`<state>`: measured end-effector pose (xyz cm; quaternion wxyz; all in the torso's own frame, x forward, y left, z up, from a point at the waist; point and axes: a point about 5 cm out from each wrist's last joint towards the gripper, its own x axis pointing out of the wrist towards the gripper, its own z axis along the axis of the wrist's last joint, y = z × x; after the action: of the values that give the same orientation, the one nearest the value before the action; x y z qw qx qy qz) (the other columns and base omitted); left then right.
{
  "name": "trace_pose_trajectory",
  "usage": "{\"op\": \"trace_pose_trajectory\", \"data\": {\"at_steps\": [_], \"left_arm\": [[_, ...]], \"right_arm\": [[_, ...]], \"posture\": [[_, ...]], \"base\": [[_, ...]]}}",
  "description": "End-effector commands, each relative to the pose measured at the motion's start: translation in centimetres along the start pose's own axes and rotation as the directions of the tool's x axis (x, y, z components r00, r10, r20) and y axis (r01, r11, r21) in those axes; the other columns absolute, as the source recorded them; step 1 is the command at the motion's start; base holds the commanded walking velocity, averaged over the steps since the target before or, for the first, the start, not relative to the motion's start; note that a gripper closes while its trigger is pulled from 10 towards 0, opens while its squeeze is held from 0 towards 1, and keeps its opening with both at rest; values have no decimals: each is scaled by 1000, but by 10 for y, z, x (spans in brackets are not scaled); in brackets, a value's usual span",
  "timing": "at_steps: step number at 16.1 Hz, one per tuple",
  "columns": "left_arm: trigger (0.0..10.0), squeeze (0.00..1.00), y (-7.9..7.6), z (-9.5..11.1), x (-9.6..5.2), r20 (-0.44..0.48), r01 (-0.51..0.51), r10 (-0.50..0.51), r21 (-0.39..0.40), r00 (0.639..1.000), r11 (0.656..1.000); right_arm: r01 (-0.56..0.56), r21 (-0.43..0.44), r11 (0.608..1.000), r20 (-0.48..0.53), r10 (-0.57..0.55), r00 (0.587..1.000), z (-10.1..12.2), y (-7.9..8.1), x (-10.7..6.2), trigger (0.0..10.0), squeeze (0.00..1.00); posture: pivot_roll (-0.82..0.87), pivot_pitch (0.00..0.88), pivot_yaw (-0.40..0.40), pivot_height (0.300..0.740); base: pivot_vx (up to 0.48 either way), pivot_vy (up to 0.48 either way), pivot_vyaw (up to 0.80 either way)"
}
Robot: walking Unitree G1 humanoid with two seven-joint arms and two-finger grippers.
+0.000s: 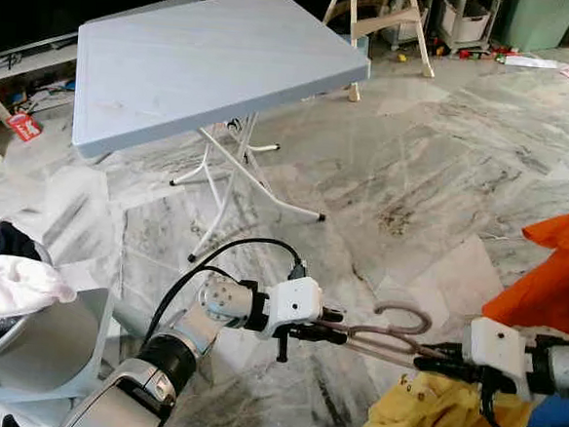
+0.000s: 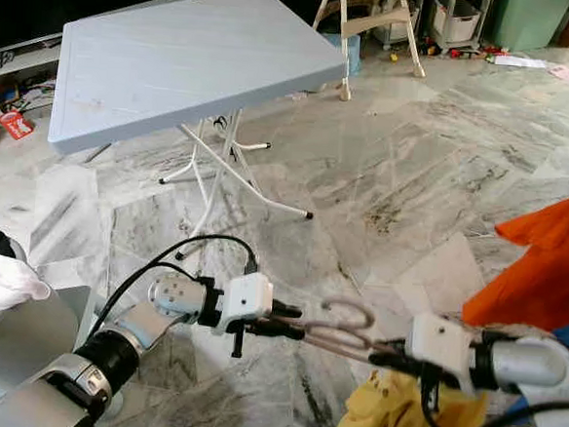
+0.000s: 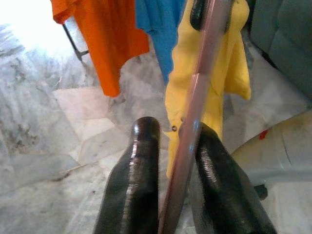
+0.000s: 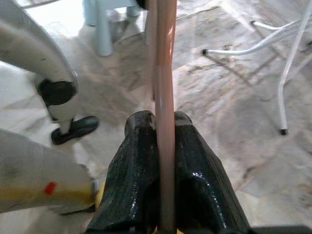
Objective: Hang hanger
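Both grippers meet low in front of the robot on one pinkish hanger (image 1: pixel 386 330). The left gripper (image 1: pixel 333 326) has its two black fingers (image 3: pixel 131 180) pinched on the hanger's bar, which runs up between them in the left wrist view. The right gripper (image 1: pixel 429 358) clamps the same bar from the opposite end; in the right wrist view its fingers (image 4: pixel 141 170) press flat against both sides of the rod with no gap. The hanger's hook curls upward between the two grippers, just beyond the left fingertips, free of any rail.

A yellow garment (image 1: pixel 425 411) hangs separately from the bare hanger, directly beneath the right gripper. Past the right gripper, on its outer side, an orange shirt (image 1: pixel 554 271) hangs close by, with a blue garment (image 3: pixel 158 29) beside it; these crowd that edge.

Ahead of both grippers lies open marble floor (image 1: pixel 414 174). Further ahead and toward the left gripper's side stands a grey folding table (image 1: pixel 207 62) on thin white legs (image 1: pixel 230 176), its near edge well apart from the hanger. Behind the left arm, a basket (image 1: pixel 31 342) holds white cloth (image 1: pixel 6 282).
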<state>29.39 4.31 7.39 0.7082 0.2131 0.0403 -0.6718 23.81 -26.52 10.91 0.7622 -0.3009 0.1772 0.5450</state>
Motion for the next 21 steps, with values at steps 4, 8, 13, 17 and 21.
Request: {"op": "trace_pose_trajectory", "data": {"at_steps": [4, 8, 13, 17, 21], "left_arm": [[0, 0, 14, 3, -6, -10, -77, 77, 36, 997, 996], [0, 0, 34, 12, -13, -13, -178, 180, 73, 984, 981], [0, 0, 40, 12, -16, -41, -203, 207, 93, 977, 975], [0, 0, 36, 6, -15, -67, -176, 182, 83, 981, 981], [0, 0, 35, 3, -16, -83, -164, 170, 75, 982, 984]], "right_arm": [[128, -92, 988, 46, -124, 991, 16, -26, -12, 10000, 0], [174, -121, 977, 60, -167, 984, 22, -38, -14, 10000, 0], [186, -132, 974, 66, -179, 982, 21, -40, -12, 10000, 0], [196, -141, 970, 72, -188, 980, 21, -39, -9, 10000, 0], [206, -115, 972, 93, -196, 976, 23, -42, -7, 10000, 1000]], "posture": [[-258, 103, 123, 740], [-258, 107, 123, 740], [-258, 108, 127, 740], [-256, 104, 131, 740], [-254, 101, 138, 740]], "base": [[0, 0, 0], [0, 0, 0], [0, 0, 0], [0, 0, 0], [0, 0, 0]]}}
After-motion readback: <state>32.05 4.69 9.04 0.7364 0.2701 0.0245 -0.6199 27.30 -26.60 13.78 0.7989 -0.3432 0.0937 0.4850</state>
